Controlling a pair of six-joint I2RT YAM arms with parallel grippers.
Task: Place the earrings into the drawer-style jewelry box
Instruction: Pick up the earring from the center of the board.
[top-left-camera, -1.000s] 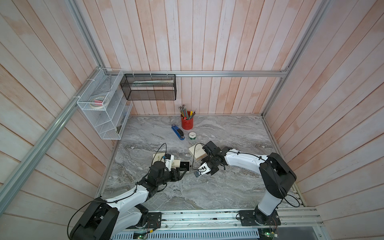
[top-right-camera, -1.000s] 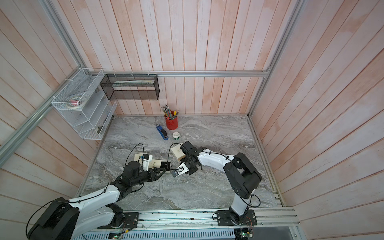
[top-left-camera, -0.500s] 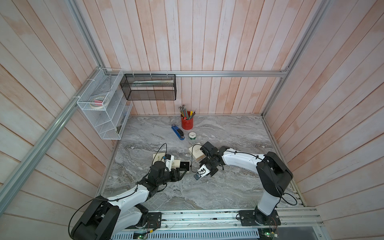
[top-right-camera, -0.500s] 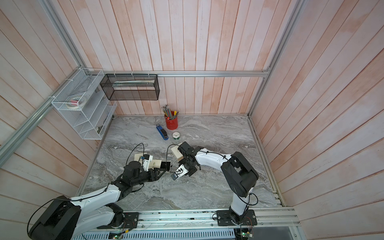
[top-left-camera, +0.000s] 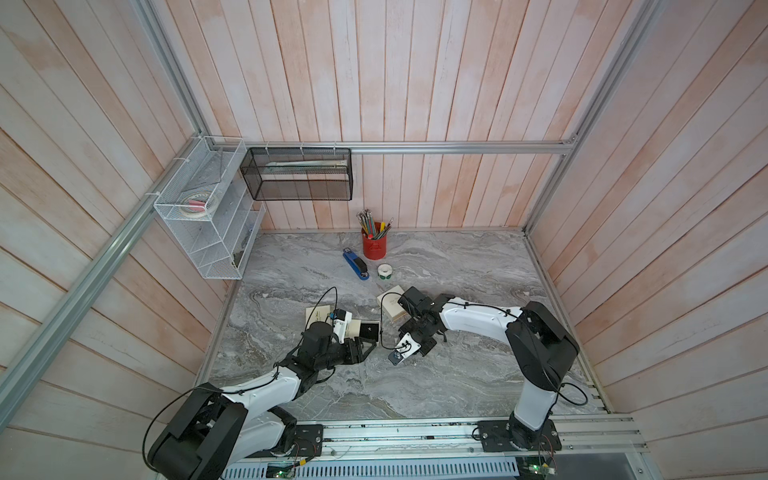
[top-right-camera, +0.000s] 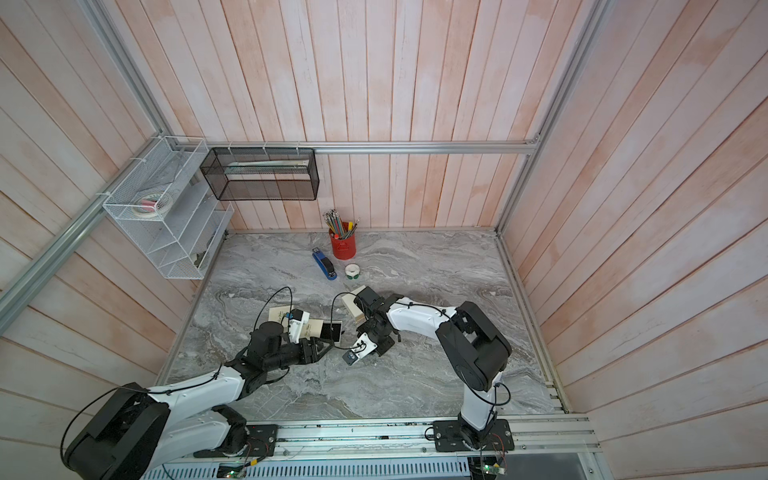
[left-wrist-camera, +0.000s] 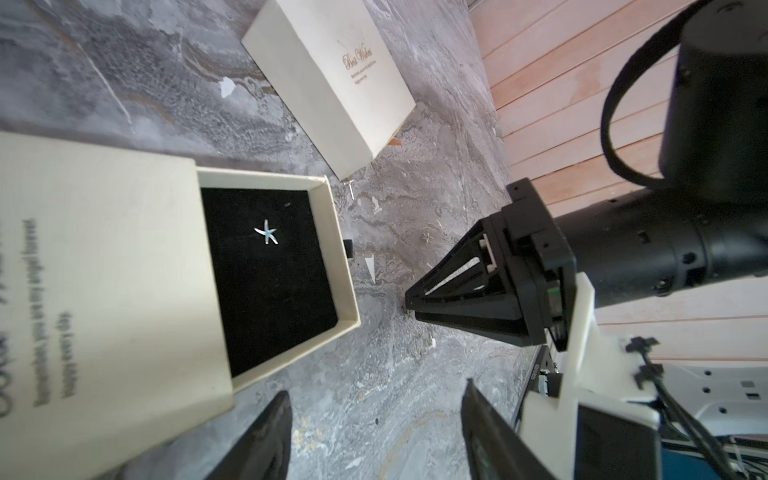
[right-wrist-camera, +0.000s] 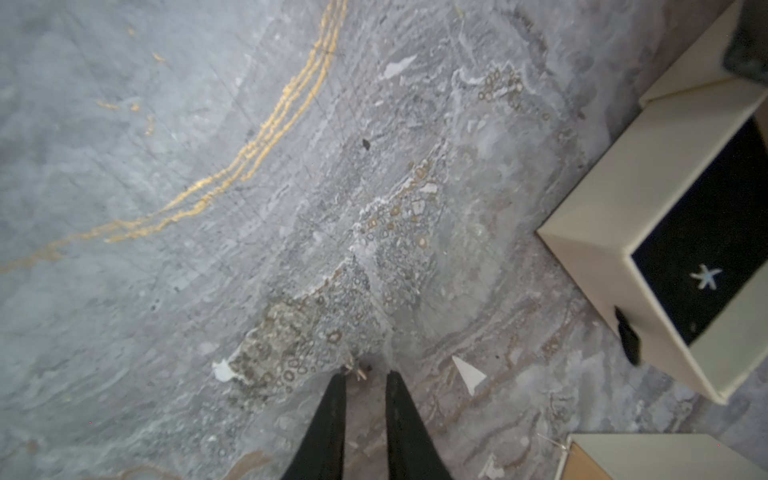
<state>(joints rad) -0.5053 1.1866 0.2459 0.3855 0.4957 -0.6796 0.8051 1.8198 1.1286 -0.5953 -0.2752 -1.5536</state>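
right wrist view: loose earring (right-wrist-camera: 356, 371) on the marble (right-wrist-camera: 208, 291) at the very tips of the right claw (right-wrist-camera: 365, 376), jaws narrowly apart, not clearly pinching (long axis too small to tell). open drawer (left-wrist-camera: 325, 216) lies just left of that claw, nearer the left claw (left-wrist-camera: 376, 390), which is apart and empty on its near side. count: two earrings, one starfish earring (left-wrist-camera: 266, 236) already in the drawer; two shut boxes (left-wrist-camera: 332, 83) farther off.

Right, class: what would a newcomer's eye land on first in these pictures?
The silver starfish earring on the black lining of the pulled-out drawer. Next, the right gripper, tips down at the marble table, jaws narrowly apart, with a second tiny earring at its tips. At the back stands a red pencil cup.
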